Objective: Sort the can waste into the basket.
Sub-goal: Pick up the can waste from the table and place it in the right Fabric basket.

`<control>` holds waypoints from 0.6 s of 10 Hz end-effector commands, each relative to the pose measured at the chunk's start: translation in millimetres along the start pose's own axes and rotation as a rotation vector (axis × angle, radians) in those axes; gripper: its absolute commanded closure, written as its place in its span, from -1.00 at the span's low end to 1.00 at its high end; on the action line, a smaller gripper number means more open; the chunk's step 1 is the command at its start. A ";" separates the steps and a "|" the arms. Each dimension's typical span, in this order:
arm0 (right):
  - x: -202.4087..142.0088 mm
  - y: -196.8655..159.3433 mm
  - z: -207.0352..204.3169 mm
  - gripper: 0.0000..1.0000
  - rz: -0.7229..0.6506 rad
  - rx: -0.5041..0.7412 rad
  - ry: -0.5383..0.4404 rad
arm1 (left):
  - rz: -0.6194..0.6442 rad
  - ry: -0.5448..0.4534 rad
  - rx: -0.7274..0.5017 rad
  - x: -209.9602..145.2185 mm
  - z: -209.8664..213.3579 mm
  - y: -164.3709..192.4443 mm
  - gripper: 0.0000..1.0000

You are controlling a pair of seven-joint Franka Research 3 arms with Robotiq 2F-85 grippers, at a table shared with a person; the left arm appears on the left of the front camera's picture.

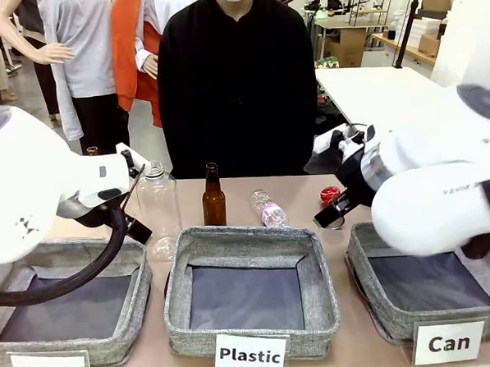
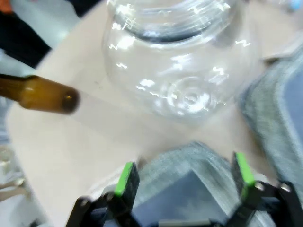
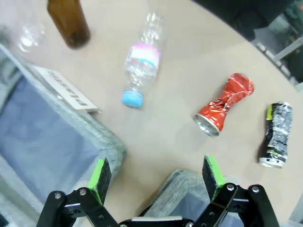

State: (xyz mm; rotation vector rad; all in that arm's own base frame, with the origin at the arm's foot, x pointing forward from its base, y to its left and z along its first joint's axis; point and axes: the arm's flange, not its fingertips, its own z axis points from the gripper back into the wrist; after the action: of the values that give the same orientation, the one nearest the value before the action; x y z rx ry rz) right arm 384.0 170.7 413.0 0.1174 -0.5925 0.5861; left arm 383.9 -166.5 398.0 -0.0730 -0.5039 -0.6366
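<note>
Red can [image 3: 224, 110] near black-silver can [image 3: 276, 135]

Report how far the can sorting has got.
Done: nothing; the red can and black-and-silver can both lie on the table, outside the Can basket. In hand: nothing; the right gripper hovers open, empty, short of them. Left: grasp each can and drop it in.

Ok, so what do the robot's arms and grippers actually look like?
Both arms are glossy white with rounded shells: the left arm carries a thick black cable, the right arm bears faint grey lettering. The left gripper and right gripper are black, two-fingered, with bright green pads.
</note>
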 end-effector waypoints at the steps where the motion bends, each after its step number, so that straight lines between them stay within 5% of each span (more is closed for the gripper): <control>1: -24.7 -15.9 71.3 -1.00 -0.170 0.156 -0.012 | 0.004 0.078 -0.094 -23.7 80.8 -14.3 -1.00; 4: -60.8 -60.7 144.1 -1.00 -0.474 0.351 -0.070 | -0.035 -0.092 -0.368 -62.3 176.2 -16.1 -1.00; 6: -112.2 -109.8 178.7 -1.00 -0.594 0.478 -0.156 | 0.142 -0.299 -0.473 -104.8 224.5 37.5 -1.00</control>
State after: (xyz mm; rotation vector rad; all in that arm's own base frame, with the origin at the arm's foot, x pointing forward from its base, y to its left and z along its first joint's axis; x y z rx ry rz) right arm 311.6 13.7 535.0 0.6978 -0.4977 0.1792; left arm 257.0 -81.6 580.4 -0.5532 -0.5640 -0.6942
